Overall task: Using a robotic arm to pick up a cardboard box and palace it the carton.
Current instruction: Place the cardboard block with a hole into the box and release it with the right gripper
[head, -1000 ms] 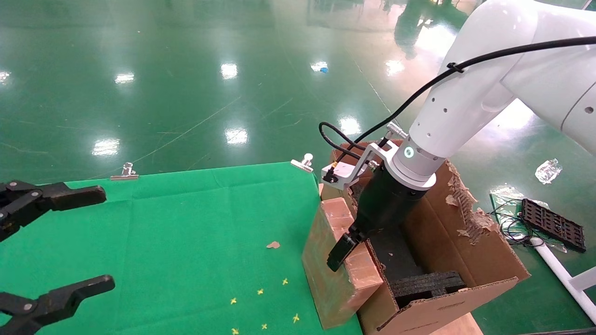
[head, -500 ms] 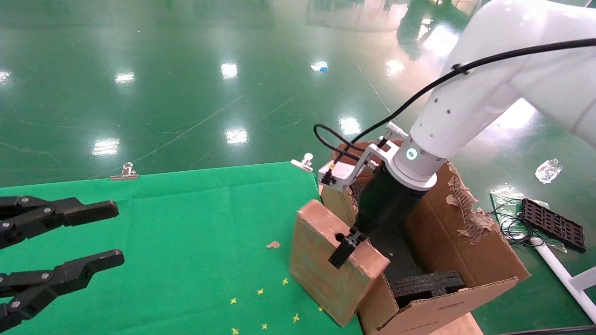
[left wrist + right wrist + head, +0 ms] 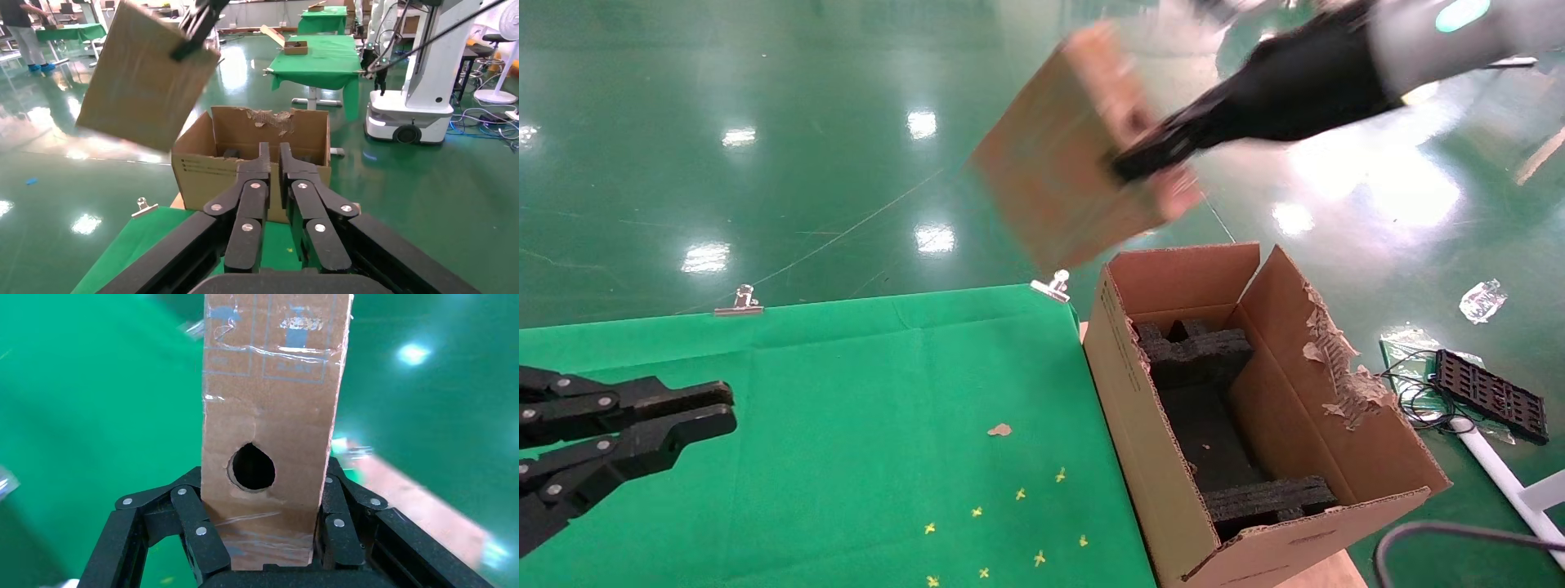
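Note:
My right gripper (image 3: pixel 1152 155), black on the white arm with a green ring, is shut on the cardboard box (image 3: pixel 1050 163), a flat brown slab. It holds the box tilted, high in the air above and behind the carton. The right wrist view shows the box's narrow edge with its round hole (image 3: pixel 269 416) clamped between the fingers of that gripper (image 3: pixel 260 487). The carton (image 3: pixel 1128 392) stands open at the table's right edge, with a torn right flap and black foam (image 3: pixel 1197 359) inside. My left gripper (image 3: pixel 727 408) is shut and empty, high over the table's left side; its own view shows its tips (image 3: pixel 274 150), the carton (image 3: pixel 202 177) and the raised box (image 3: pixel 141 86).
A green cloth (image 3: pixel 846 392) covers the table, held by metal clips (image 3: pixel 738 300) (image 3: pixel 1052 284). A cardboard scrap (image 3: pixel 999 429) and small yellow marks lie on it. On the floor to the right lie a black tray (image 3: pixel 1487 394), wires and plastic wrap (image 3: pixel 1479 298).
My right arm has swung the cardboard box from the table edge beside the carton up high into the air. My left gripper's fingers have closed together.

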{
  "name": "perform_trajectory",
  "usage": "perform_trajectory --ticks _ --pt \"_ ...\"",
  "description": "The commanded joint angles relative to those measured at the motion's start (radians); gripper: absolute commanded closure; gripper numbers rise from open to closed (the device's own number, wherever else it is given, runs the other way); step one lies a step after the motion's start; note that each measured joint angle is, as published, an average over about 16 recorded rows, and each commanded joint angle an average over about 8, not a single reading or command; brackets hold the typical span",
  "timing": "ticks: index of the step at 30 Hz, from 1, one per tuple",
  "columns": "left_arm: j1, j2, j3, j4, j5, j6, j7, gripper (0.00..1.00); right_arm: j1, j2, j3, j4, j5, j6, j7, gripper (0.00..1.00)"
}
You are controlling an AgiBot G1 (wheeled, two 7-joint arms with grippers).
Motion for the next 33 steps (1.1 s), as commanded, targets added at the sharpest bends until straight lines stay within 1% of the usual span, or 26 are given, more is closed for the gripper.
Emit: perform_trajectory --ticks 1,5,6,7,13,14,15,18,22,27,33 --pt "0.0 0.0 0.0 0.0 0.0 0.0 0.0 1.0 0.037 0.021 0.011 -0.04 -0.013 0.006 -0.026 1.0" --pt "0.0 0.0 0.0 0.0 0.0 0.0 0.0 0.99 0.072 0.058 -0.006 -0.105 -0.062 -0.014 -0.029 1.0" --pt "0.0 0.0 0.0 0.0 0.0 0.0 0.0 0.94 0.077 0.066 -0.012 -0.12 -0.074 -0.021 -0.027 1.0" --pt "0.0 0.0 0.001 0.0 0.0 0.0 0.0 0.86 0.08 0.075 -0.019 -0.134 -0.086 -0.029 -0.025 1.0" --pt "0.0 0.0 0.001 0.0 -0.001 0.0 0.0 0.12 0.064 0.103 -0.07 -0.217 -0.157 -0.077 0.004 1.0" --pt "0.0 0.0 0.001 0.0 -0.001 0.0 0.0 0.04 0.056 0.103 -0.079 -0.23 -0.167 -0.085 0.01 1.0" --pt "0.0 0.0 0.001 0.0 -0.001 0.0 0.0 0.0 0.046 0.101 -0.088 -0.243 -0.176 -0.092 0.015 1.0" --pt "0.0 0.0 0.001 0.0 -0.001 -0.001 0.001 0.0 0.004 0.091 -0.113 -0.281 -0.197 -0.107 0.029 1.0" --pt "0.0 -0.001 0.001 0.0 -0.001 -0.001 0.001 0.0 -0.056 0.069 -0.135 -0.336 -0.211 -0.105 0.046 1.0" --pt "0.0 -0.001 0.002 0.0 -0.001 -0.001 0.001 0.0 -0.113 0.037 -0.153 -0.409 -0.226 -0.087 0.061 1.0" --pt "0.0 -0.001 0.002 0.0 -0.001 -0.001 0.001 0.0 -0.166 -0.001 -0.165 -0.484 -0.239 -0.054 0.054 1.0"
